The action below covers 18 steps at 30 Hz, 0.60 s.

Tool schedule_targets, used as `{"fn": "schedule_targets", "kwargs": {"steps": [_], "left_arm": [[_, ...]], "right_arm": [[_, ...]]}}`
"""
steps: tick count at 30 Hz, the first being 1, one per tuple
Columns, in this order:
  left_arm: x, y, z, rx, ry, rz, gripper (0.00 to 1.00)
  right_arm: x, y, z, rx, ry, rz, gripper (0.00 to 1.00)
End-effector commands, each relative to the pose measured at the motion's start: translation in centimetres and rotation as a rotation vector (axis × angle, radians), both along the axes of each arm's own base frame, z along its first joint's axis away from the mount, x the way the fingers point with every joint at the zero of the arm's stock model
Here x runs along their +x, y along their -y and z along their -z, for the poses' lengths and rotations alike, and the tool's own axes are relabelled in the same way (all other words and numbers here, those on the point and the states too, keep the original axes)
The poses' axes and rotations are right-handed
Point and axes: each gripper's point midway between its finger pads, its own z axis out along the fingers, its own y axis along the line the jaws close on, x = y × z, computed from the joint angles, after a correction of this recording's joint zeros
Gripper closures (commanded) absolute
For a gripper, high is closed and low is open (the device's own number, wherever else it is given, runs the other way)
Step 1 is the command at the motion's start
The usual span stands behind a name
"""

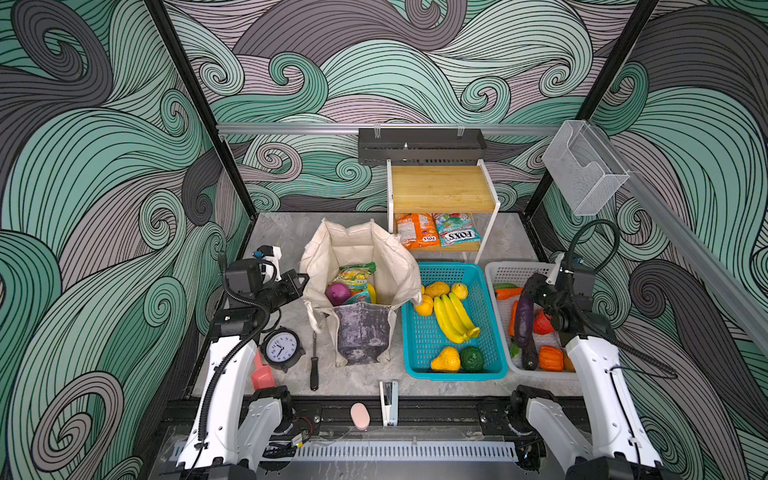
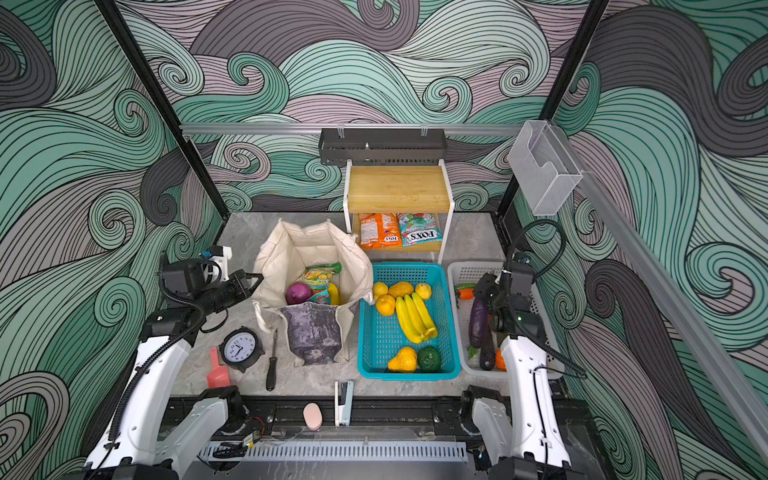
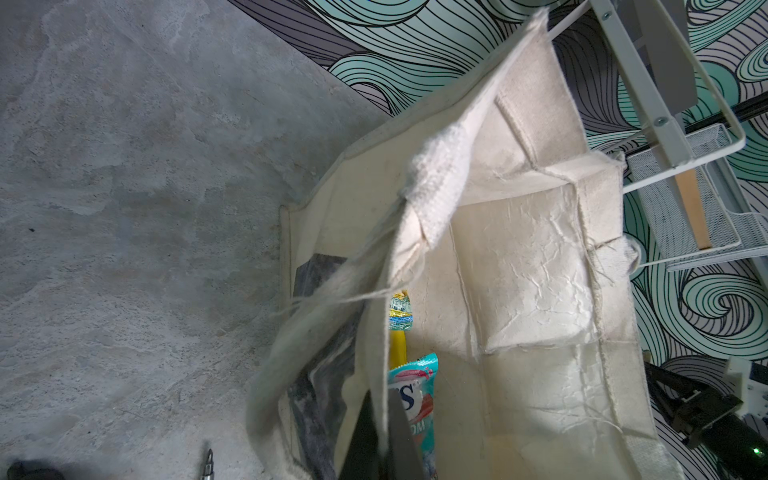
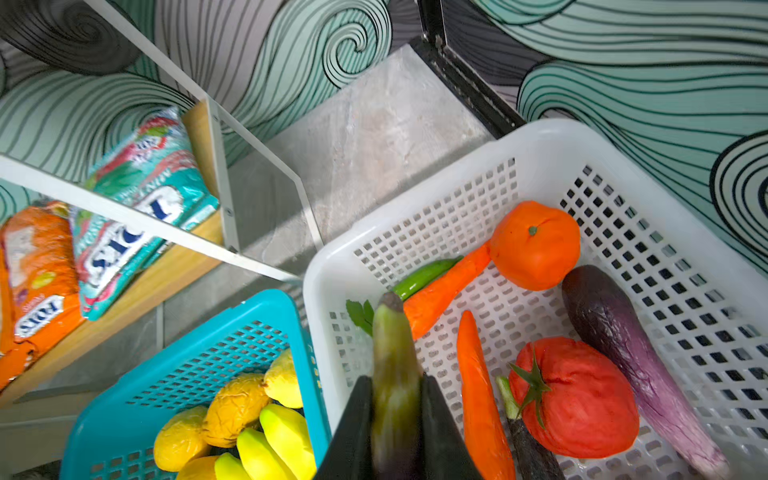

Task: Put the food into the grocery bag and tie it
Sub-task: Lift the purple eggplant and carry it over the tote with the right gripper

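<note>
Left gripper (image 3: 382,432): pressed together on the near side wall of the grocery bag (image 1: 353,245). In the left wrist view you see cream cloth pinched between its fingers.
Right gripper (image 4: 395,415): you have it pinching an eggplant (image 4: 395,353) near the greenish stem end, above the floor of the white basket (image 4: 457,166).
Grocery bag: stands upright with its mouth open near the middle of the table. It is between your left arm and the teal basket (image 1: 440,270), just beside that basket's corner.
Food in the bag: a purple onion (image 1: 337,293), a yellow-green packet (image 1: 355,274), a teal-red packet (image 3: 415,395) and a yellow banana (image 3: 398,349).
Food in the teal basket: a bunch of bananas (image 1: 455,318) among other yellow, orange and green fruit.
Food in the white basket: a tomato (image 4: 577,399), an orange (image 4: 534,245) bell pepper, carrots and a second eggplant (image 4: 636,353).
Rack (image 1: 442,187): its lower shelf holds an orange packet (image 1: 415,230) and a teal packet (image 1: 457,228), side by side.
Strap (image 1: 313,320): hangs loose down the bag's front left corner, untied.
</note>
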Motion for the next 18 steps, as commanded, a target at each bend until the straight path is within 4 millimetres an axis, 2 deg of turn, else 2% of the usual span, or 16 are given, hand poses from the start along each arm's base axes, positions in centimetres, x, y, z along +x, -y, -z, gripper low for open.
{"fn": "schedule_targets", "kwargs": {"steps": [1, 5, 8, 13, 18], "left_arm": [[-0.1, 0.0, -0.5, 0.004, 0.018, 0.0, 1.0], [-0.1, -0.1, -0.5, 0.006, 0.018, -0.002, 1.0], [-0.1, 0.0, -0.4, 0.003, 0.015, 0.0, 1.0], [-0.1, -0.1, -0.6, 0.007, 0.021, -0.002, 1.0], [-0.1, -0.1, -0.5, 0.007, 0.018, -0.002, 1.0]], "right_arm": [[0.3, -0.2, -1.9, -0.014, 0.039, -0.021, 0.81], [0.8, -0.7, -3.1, 0.01, 0.059, -0.042, 0.81], [1.2, -2.1, -5.6, 0.029, 0.12, -0.082, 0.81], [1.4, -6.1, -10.0, 0.001, 0.183, -0.191, 0.81], [1.6, -11.1, -14.5, -0.005, 0.276, -0.309, 0.81]]}}
